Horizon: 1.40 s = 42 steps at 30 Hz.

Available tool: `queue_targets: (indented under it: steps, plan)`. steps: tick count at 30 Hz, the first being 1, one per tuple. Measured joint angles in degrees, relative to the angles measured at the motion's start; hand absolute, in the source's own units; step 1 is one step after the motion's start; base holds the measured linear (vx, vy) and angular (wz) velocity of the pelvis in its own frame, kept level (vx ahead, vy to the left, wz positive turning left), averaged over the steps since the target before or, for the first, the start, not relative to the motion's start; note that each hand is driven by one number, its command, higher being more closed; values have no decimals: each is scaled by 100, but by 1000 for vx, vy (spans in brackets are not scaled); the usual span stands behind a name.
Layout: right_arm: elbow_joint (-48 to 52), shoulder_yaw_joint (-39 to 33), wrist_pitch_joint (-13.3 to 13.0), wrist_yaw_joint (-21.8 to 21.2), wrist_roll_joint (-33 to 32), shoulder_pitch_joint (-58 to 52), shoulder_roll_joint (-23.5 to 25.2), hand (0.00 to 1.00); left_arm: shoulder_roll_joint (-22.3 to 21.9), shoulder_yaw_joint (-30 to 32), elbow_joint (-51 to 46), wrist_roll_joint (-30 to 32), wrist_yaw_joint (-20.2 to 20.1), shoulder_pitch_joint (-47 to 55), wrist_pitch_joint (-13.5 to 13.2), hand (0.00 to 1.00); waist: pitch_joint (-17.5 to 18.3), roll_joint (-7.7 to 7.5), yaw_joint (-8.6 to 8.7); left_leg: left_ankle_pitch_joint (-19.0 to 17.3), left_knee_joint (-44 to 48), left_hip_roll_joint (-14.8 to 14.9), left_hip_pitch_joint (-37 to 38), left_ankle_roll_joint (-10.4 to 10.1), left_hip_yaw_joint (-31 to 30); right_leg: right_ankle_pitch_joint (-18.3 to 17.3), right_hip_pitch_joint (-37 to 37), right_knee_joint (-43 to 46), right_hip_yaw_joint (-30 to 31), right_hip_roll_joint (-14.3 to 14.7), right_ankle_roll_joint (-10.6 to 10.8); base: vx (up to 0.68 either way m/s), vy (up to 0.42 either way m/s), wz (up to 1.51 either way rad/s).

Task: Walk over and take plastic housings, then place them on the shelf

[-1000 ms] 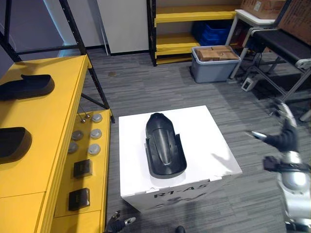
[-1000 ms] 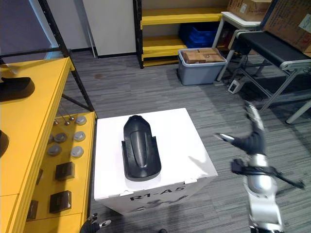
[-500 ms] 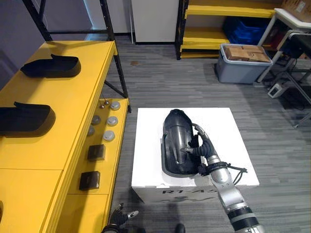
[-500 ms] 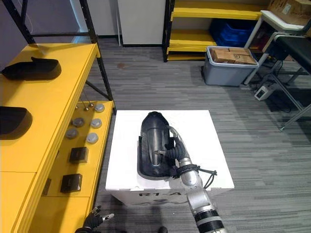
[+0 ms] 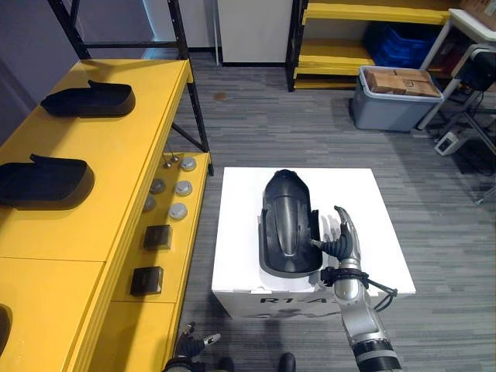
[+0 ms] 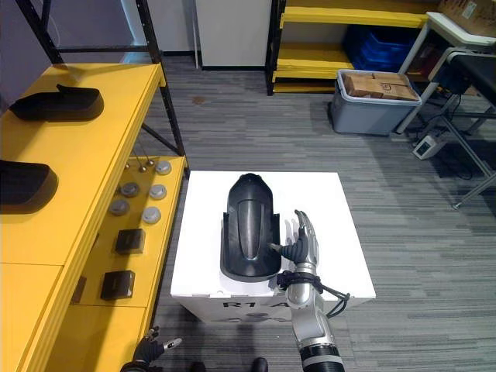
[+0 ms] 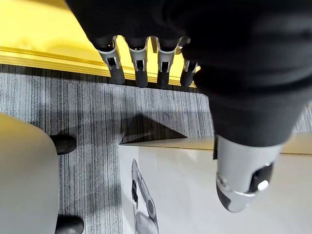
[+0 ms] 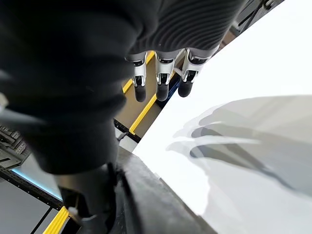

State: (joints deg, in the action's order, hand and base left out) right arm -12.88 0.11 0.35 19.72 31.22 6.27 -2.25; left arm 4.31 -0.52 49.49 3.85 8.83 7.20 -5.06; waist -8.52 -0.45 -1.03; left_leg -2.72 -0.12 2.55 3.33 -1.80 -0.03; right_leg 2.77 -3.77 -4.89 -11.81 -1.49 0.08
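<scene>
On top of the white box [image 5: 364, 194], the black plastic housing [image 5: 287, 221] lies lengthwise, rounded end far and open end close to the box's near edge. A narrow white margin runs along its left side, and a wider bare strip lies to its right. The right hand [image 5: 342, 240] stands over that strip, fingers straight and spread, holding nothing. Its thumb reaches toward the housing's right wall; contact cannot be confirmed. The left hand [image 5: 186, 353] hangs low by the floor, fingers relaxed and empty.

The yellow shelf [image 5: 116, 170] at left carries at least three more housings [image 5: 87, 99] [image 5: 45, 183], with bare surface near and right of them. Open grey floor [image 5: 263, 132] lies far and right of the box.

Half a second earlier the right hand lay on the housing's right side; it is now off it.
</scene>
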Motion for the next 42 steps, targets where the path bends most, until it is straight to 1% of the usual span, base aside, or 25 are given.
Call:
queue_targets:
  steps: [2, 5, 10, 11, 14, 17, 24, 27, 34, 38, 42]
  plan:
    - [-171, 4, 1, -2, -20, 17, 15, 0, -6, -58, 3, -5, 8, -14, 17, 0, 0, -1, -3, 0, -12, -1, 8, 0, 4, -2, 0, 0, 2, -2, 3, 0, 0, 0]
    - [-378, 8, 110, -68, -42, 22, 90, 0, -2, -99, 2, -8, 18, -20, 33, 0, 0, -1, -4, 0, -23, -1, 15, 0, 15, -2, 3, 0, 10, -2, 4, 0, 0, 0]
    - [-440, 0, 279, -129, 39, 112, 105, 0, -2, -99, 0, -10, 18, -28, 110, 0, 2, -5, -5, 0, -25, -2, 26, 0, 15, -2, -8, -1, 8, -4, 4, 0, 0, 0]
    - [-465, -1, 296, -139, 123, 117, 106, 100, -2, -99, 1, -10, 15, -29, 126, 0, 4, -7, -6, 0, -25, -1, 28, 0, 15, -2, -11, -1, 9, -4, 4, 0, 0, 0]
    - [-613, -19, 304, -154, 370, 231, 106, 100, 1, -99, 3, -10, -6, -30, 132, 0, 7, -12, -1, 3, -25, 0, 37, -3, 16, -2, -19, -2, 7, -2, 4, 0, 0, 0]
    - [-706, -157, 338, -175, 430, 356, 85, 100, 4, -98, 14, -7, -16, -31, 134, 0, 17, -29, -2, 25, -80, 3, 82, -6, 16, -2, -37, -2, 3, 2, 4, 0, 0, 0]
    - [-896, -224, 337, -218, 408, 534, -25, 100, 23, -99, 24, -6, -30, -31, 134, 0, 54, -112, -1, 71, -165, 5, 114, -8, 9, -2, -31, -3, -18, 7, 5, 0, 0, 0]
    - [-896, -197, 323, -346, 368, 538, -23, 100, 44, -100, 26, -7, -30, -34, 134, 0, 63, -150, -3, 72, -165, 5, 127, -7, 5, -2, -45, -3, -24, 7, 5, 0, 0, 0]
    - [-875, -62, 288, -434, 249, 516, -26, 100, 55, -97, 28, -17, -28, -34, 132, 0, 58, -177, -6, 81, -170, -6, 193, 2, -14, -9, -121, -4, -42, -8, 14, 0, 0, 0]
    - [-646, 25, 271, -422, 155, 470, -10, 100, 74, -70, 21, -17, -23, -33, 130, 0, 58, -177, -8, 86, -170, -4, 193, 0, -16, -9, -120, -3, -34, -7, 14, 0, 0, 0]
    - [-33, 107, 184, -319, 76, 435, -8, 100, 47, 75, 9, -23, -3, -20, 128, 0, 58, -175, -10, 86, -167, -7, 193, 0, -16, -8, -120, -2, -29, -9, 14, 0, 0, 0]
